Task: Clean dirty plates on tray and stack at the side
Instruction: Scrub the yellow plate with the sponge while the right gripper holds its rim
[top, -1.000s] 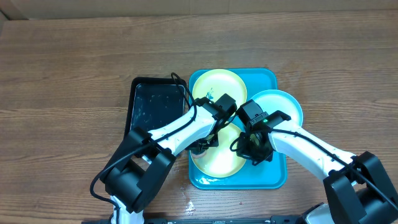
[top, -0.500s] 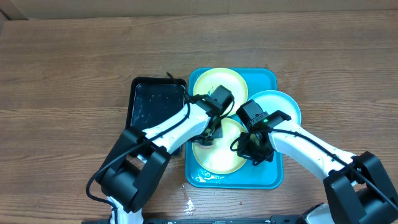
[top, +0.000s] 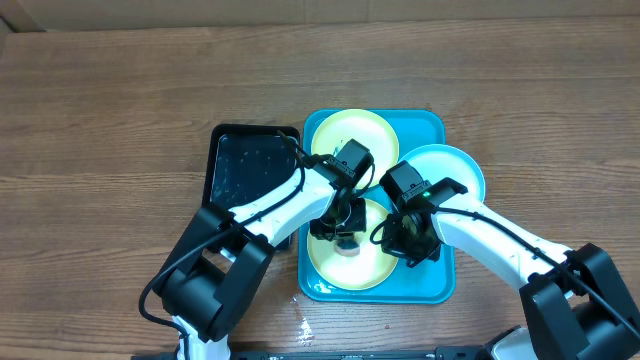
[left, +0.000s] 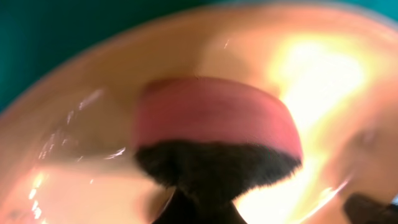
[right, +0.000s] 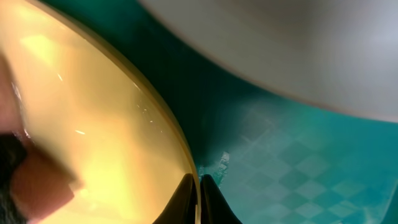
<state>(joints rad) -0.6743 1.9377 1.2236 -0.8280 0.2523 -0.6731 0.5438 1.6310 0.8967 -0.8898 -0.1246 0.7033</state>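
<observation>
Turquoise tray (top: 428, 126): rectangular, rounded corners, raised rim, flat on worktop at frame centre. Upper plate (top: 350, 132): yellow-green rim, flat in tray's top half. Lower plate (top: 366, 270): yellow-green, glossy, in tray's bottom half. Blue plate (top: 452, 165): light-blue rim, centre right, overlapping tray's right rim.

Black tray (top: 245, 165) on wooden table (top: 100, 100); pink sponge (left: 211, 118), seemingly.

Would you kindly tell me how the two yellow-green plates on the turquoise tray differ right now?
The far plate lies at the tray's back end, mostly uncovered; the near plate sits at the front beneath both arms. The near plate has the left pincer holding a pink sponge on it; the far plate has none. Both are round with yellow-green rims.
</observation>
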